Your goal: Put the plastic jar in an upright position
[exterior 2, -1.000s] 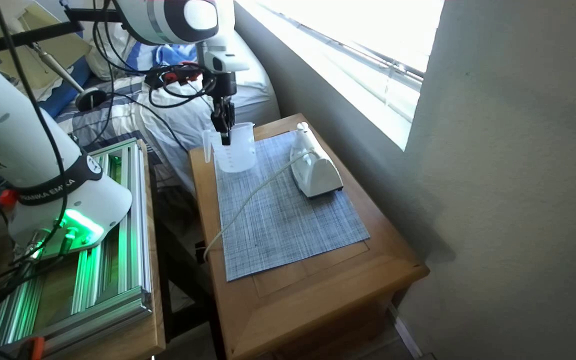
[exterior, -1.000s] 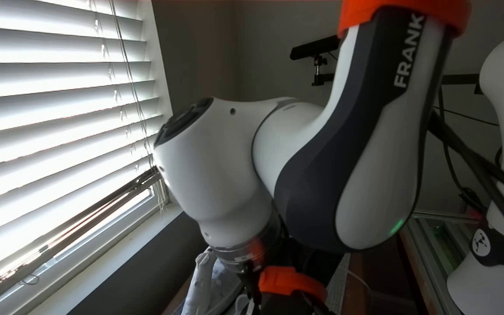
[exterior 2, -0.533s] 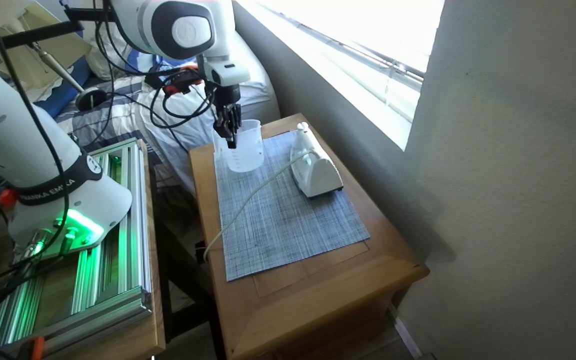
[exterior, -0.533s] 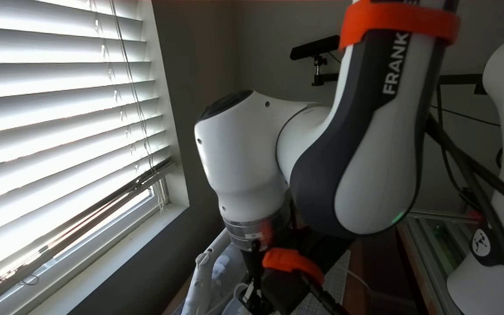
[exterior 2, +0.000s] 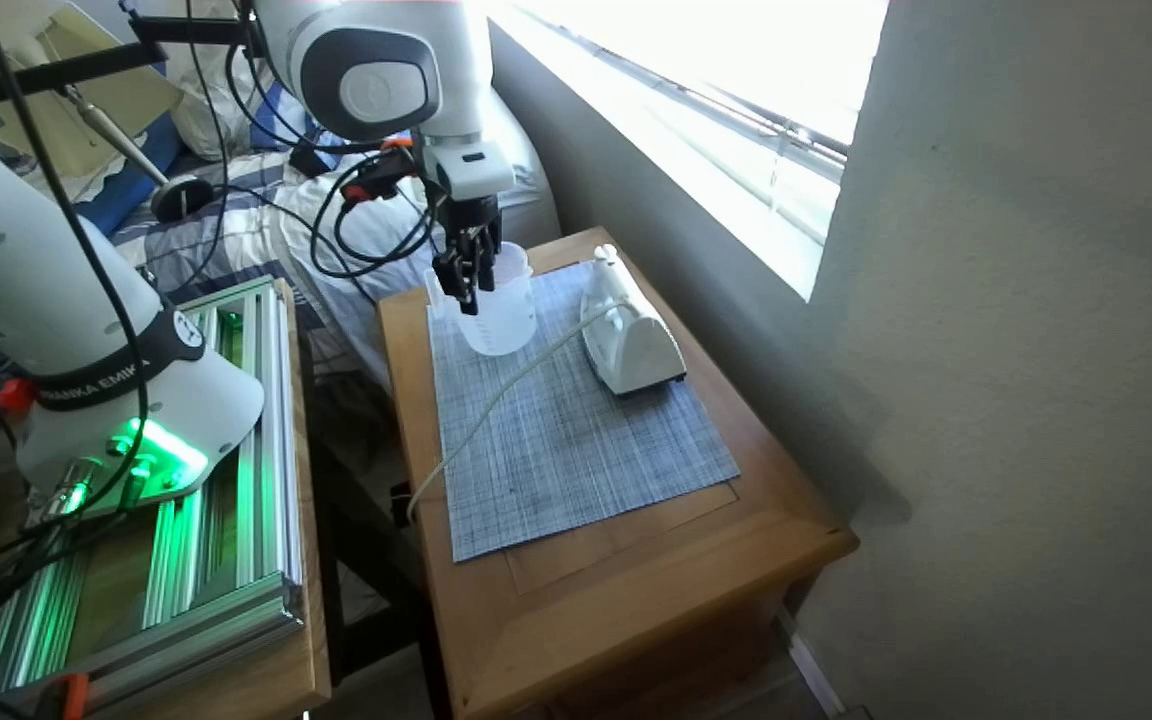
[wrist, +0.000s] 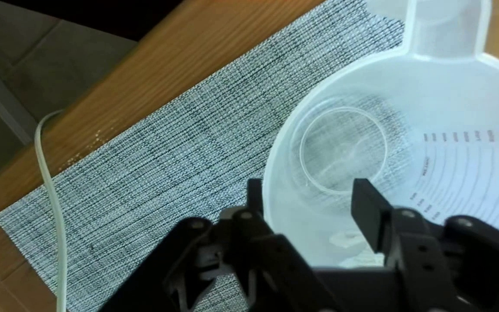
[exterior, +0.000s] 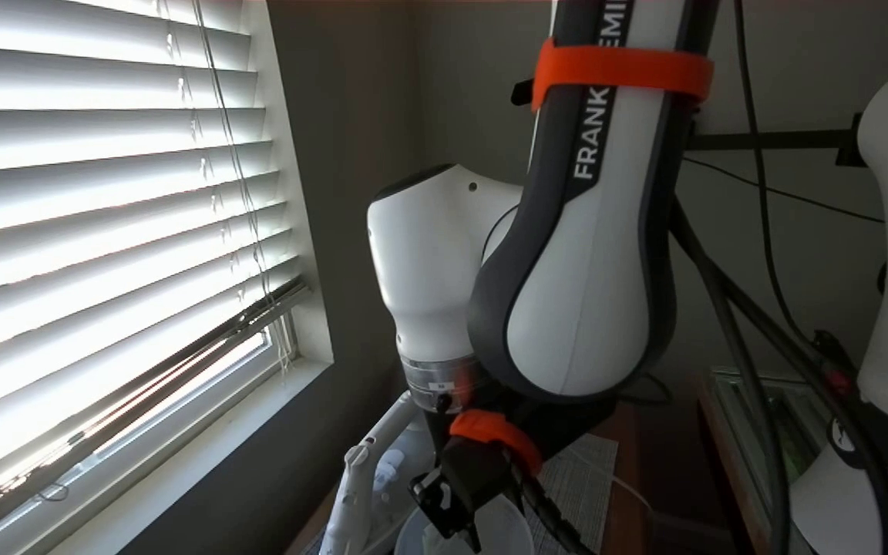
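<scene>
in an exterior view, worktop [exterior 2: 626, 595] seen lower centre, window [exterior 2: 706, 60] upper right; one mat [exterior 2: 576, 470], one jar [exterior 2: 504, 325], one iron [exterior 2: 636, 350] counted; pincer [wrist: 308, 195] spread wide.

From here I see the white arm [exterior: 579, 301] bent, its black tool [wrist: 310, 200] hanging downward (fingers [wrist: 368, 216] plainly parted).

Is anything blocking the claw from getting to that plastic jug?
Nothing visible stands in the way. In the wrist view the open gripper appears to straddle the rim of the plastic jug, one finger showing outside, the other over the opening. The iron and its cord are off to one side, not between them.
</scene>
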{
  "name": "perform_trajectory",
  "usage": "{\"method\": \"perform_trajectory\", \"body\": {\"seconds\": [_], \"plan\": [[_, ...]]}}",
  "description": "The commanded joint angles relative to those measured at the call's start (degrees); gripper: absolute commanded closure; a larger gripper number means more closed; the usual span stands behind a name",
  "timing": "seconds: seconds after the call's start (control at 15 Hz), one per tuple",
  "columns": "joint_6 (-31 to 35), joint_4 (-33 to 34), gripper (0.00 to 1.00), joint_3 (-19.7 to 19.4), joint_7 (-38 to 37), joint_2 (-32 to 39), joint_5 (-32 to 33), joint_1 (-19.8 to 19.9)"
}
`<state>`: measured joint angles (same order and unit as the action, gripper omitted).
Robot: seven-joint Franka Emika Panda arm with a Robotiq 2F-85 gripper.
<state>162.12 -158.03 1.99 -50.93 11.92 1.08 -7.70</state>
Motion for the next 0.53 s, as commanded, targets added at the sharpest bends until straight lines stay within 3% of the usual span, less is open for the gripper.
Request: {"method": "perform_trajectory", "body": {"seconds": [0.0,0.13,0.2,0.4,0.47], "plan": [[-1.6,0.1,0.12,-2.6,-0.5,-2.6,0.9,-2.0],[-4.8,0.3,0.0,-4.6,-2.8,-5.5,4.9,-3.9],[-7.6,0.5,0.0,-5.3,-4.0,-7.6,7.7,-4.7],[-15.6,-2.6,0.0,-2.9,-4.3,-17.1,12.9,-3.6],[-20.5,0.0,0.0,-1.1,-3.0,-18.1,13.1,-3.0]]}}
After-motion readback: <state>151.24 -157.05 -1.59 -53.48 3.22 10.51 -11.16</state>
